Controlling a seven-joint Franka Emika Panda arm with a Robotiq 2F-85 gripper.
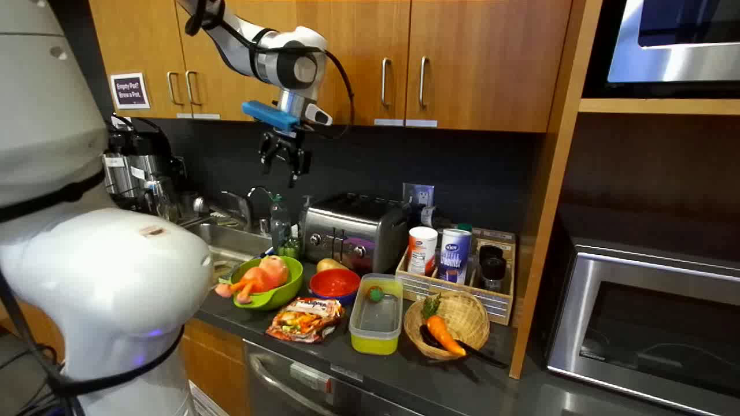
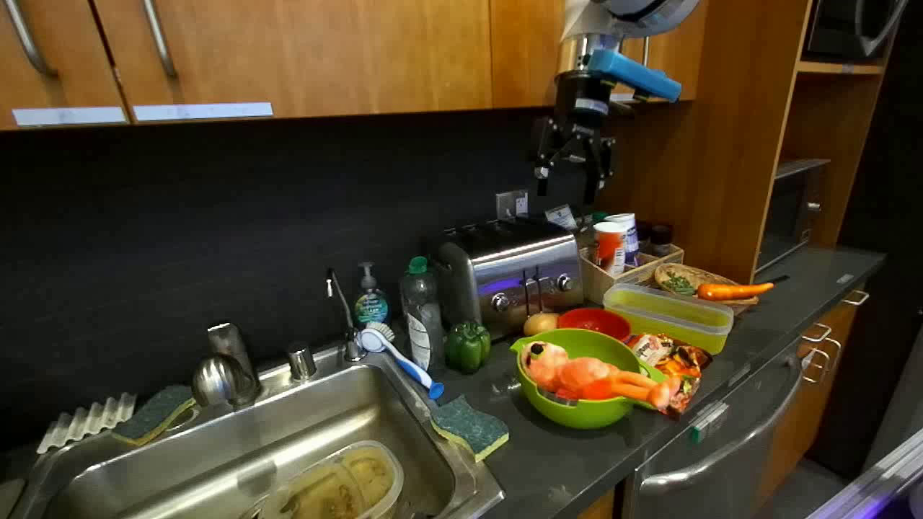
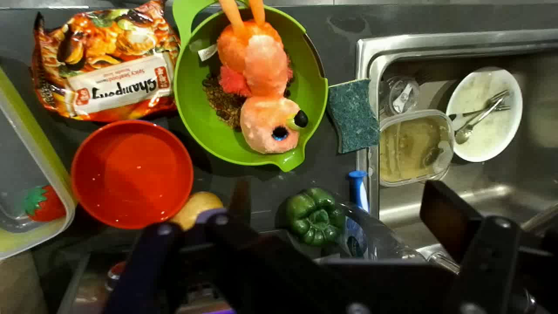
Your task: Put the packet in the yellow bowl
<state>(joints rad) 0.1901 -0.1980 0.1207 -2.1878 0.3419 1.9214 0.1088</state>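
In an exterior view, can see the packet (image 1: 306, 319), crinkled and glossy, on the counter (image 1: 428, 378), just left of the yellow bowl (image 1: 374, 345), with the gripper (image 1: 280, 175) hanging high, spread wide and holding nothing. In an exterior view, can see it on the right, partly hidden behind the green bowl (image 2: 584, 415). In the wrist view, can see it reddish-orange, pale-labelled, with "Champong" printed upside down.
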